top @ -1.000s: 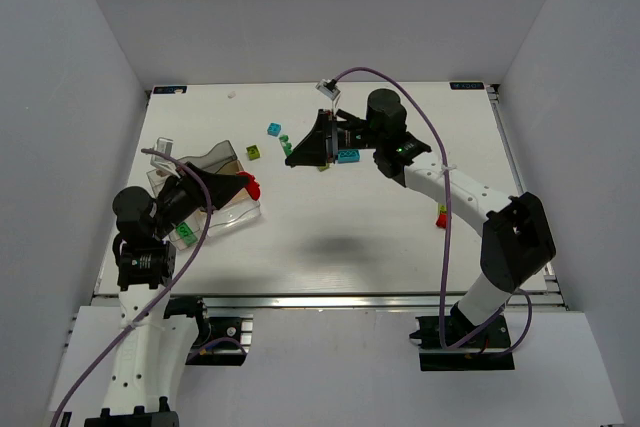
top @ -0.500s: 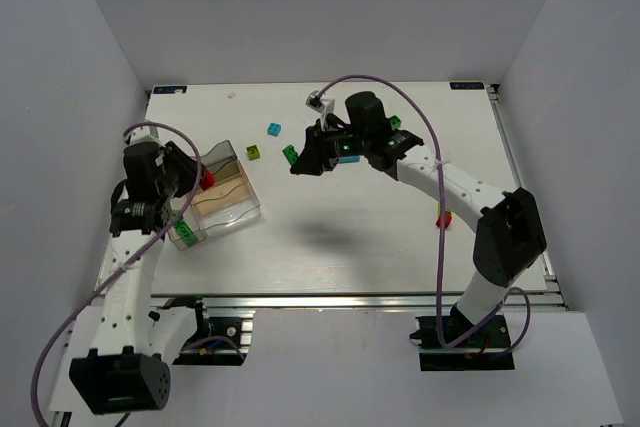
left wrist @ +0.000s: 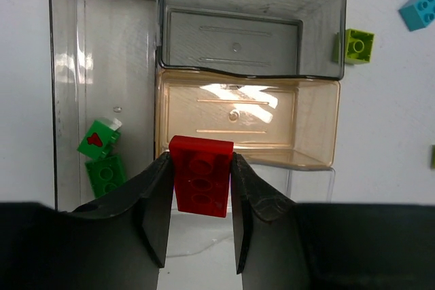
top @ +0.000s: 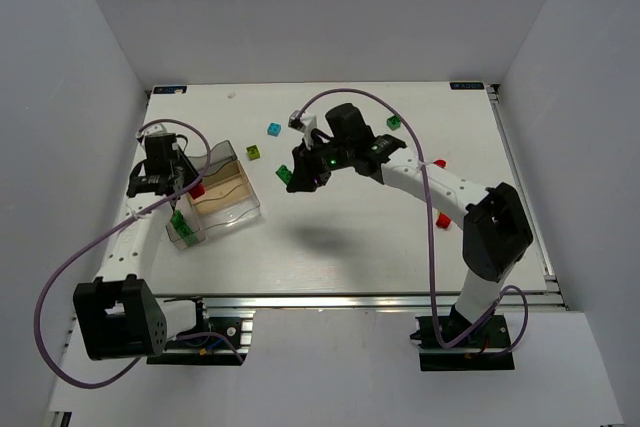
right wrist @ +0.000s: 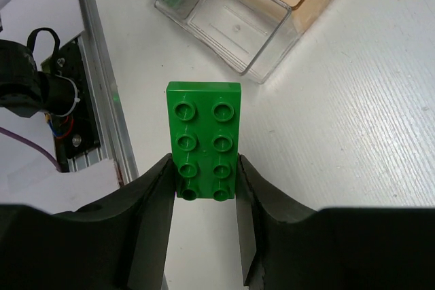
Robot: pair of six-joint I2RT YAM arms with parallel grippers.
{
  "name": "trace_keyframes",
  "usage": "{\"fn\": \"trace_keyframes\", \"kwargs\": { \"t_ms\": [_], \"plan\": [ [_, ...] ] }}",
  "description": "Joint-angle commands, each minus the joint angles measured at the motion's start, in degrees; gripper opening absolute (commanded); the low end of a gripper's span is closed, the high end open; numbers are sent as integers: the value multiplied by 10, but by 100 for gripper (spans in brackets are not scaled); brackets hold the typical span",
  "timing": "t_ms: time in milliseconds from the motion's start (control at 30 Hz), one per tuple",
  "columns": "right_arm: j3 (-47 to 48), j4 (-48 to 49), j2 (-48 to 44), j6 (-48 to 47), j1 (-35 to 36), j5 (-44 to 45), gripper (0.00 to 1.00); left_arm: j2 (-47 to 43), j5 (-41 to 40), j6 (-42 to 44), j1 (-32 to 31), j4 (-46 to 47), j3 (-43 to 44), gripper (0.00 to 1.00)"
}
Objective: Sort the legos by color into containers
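Note:
My left gripper (top: 188, 187) is shut on a red brick (left wrist: 200, 176) and holds it over the left part of the clear divided tray (top: 232, 209), by the amber compartment (left wrist: 299, 123). Two dark green bricks (left wrist: 102, 161) lie in the tray's clear left compartment. The grey compartment (left wrist: 272, 5) holds no brick. My right gripper (top: 299, 178) is shut on a dark green two-by-four brick (right wrist: 204, 137) and holds it above the table, right of the tray (right wrist: 238, 25).
Loose on the table are a cyan brick (top: 273, 129), a lime brick (top: 254, 153) by the tray's far corner, a green brick (top: 394, 122) and a red brick (top: 442, 219) at the right. The table's metal rail (right wrist: 102, 93) shows in the right wrist view.
My left arm moved left and down over the tray, carrying the red brick. My right arm moved down with the green brick.

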Motion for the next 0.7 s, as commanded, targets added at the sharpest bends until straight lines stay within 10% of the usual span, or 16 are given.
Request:
{"fn": "trace_keyframes", "kwargs": {
  "t_ms": [0,267,667],
  "plan": [
    [43,-20,12,-28,12,-1,0,20,-29,7,-3,42,-2,0],
    [86,-34,56,-90,41,6,0,88,-29,-10,-3,72,14,12],
    [226,-71,180,-175,80,45,0,82,-26,-18,-3,63,37,66]
  ]
}}
